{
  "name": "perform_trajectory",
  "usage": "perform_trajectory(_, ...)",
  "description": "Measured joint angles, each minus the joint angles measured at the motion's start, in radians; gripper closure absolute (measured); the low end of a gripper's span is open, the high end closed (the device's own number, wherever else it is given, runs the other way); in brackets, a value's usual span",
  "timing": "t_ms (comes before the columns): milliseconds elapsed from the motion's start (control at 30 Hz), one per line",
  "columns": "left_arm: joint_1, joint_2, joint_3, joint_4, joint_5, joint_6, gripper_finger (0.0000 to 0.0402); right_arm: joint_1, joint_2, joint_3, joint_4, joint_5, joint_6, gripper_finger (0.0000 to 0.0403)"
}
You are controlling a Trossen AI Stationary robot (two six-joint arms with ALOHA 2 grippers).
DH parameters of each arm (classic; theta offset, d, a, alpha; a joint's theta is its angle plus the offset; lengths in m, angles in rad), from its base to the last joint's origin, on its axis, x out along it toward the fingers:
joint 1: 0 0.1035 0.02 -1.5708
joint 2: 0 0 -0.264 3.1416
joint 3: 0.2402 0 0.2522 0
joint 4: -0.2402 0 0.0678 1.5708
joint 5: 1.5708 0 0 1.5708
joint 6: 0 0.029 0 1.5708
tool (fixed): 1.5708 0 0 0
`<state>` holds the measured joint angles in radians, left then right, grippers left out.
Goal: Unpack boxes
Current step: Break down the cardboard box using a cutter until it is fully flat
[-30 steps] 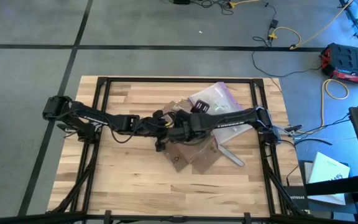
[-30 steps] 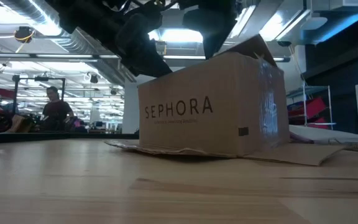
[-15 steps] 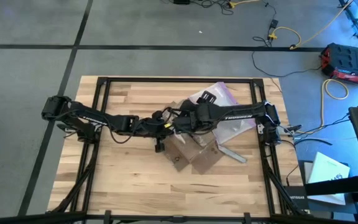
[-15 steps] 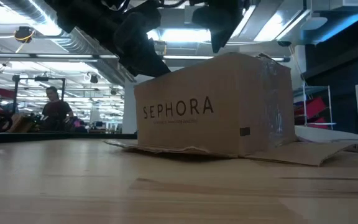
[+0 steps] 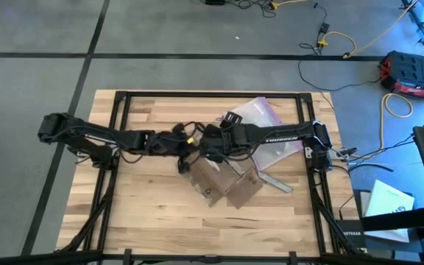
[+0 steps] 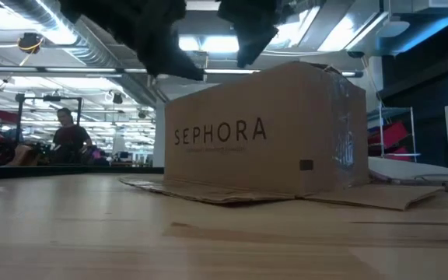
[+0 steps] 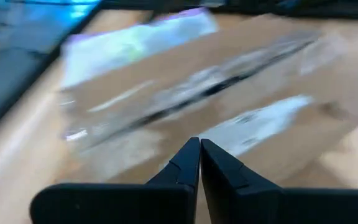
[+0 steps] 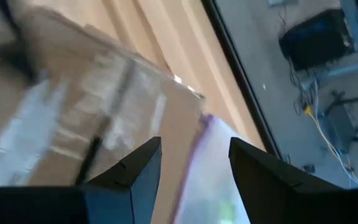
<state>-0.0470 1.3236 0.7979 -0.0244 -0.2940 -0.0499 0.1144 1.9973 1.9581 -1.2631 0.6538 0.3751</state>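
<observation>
A brown cardboard box [image 5: 219, 182] with black SEPHORA lettering [image 6: 220, 134] stands on the wooden table, its flaps spread flat around its base. A pale label and clear tape show on its top [image 7: 247, 121]. My left gripper [image 5: 185, 163] is shut and hovers just over the box's near-left part [image 7: 199, 144]. My right gripper [image 5: 209, 144] is open above the box's far side, with nothing between its fingers [image 8: 194, 146]. Whether either gripper touches the box does not show.
A clear plastic bag with a purple edge [image 5: 260, 114] lies beyond the box toward the far right. A small grey tool [image 5: 277, 182] lies to the right of the box. The near half of the table [image 5: 153, 221] is bare wood. A person sits far off in the room [image 6: 70, 138].
My left gripper has risen, staying shut. My right gripper has tipped and moved up toward the far side of the box. The box's raised top flap has dropped flat, and the box has turned slightly on the table.
</observation>
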Motion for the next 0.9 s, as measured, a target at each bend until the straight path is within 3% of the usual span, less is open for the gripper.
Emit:
perform_trajectory(167,0.082,-0.062,-0.051,-0.056,-0.025,0.071,0.0402,0.006,-0.001,-0.053,0.216,-0.002,-0.088,0.0228)
perform_trajectory(233,0.121,-0.073,-0.087,-0.036,0.034,0.068,0.0402,0.001,-0.002,-0.088,0.303,-0.011,-0.118,0.0228)
perform_trajectory(467,0.173,-0.077,-0.218,0.155,0.198,-0.03,0.0402,-0.062,0.001,-0.186,0.366,0.004,-0.148,0.0228)
perform_trajectory(700,0.15,-0.075,-0.231,0.201,0.221,-0.032,0.0402,-0.096,0.001,-0.218,0.421,-0.191,-0.147,0.0228)
perform_trajectory(900,0.158,-0.075,-0.231,0.193,0.221,0.007,0.0402,-0.053,0.001,-0.192,0.419,-0.225,-0.195,0.0228)
